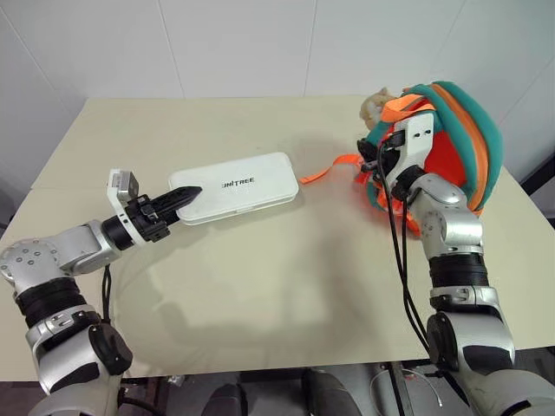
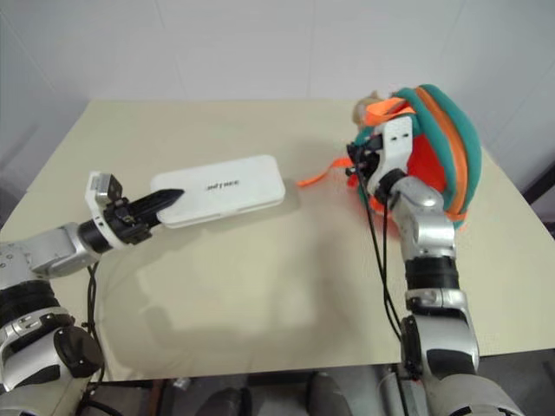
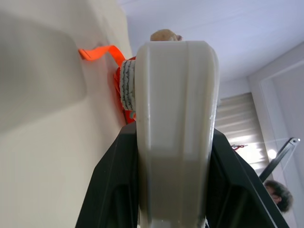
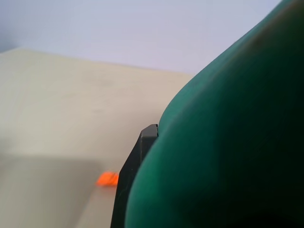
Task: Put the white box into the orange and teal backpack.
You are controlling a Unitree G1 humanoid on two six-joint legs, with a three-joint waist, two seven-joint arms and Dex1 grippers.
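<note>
flat smooth white box, rounded backpack

Both arms are built of silver-grey metal segments joined by black ribbed collars, ending in black wrist units. The left gripper has tapered black fingers and a small white-and-grey camera block mounted on its wrist. The right arm carries a white plastic bracket with dark screw holes, and black cables run loosely down its forearm.
</note>
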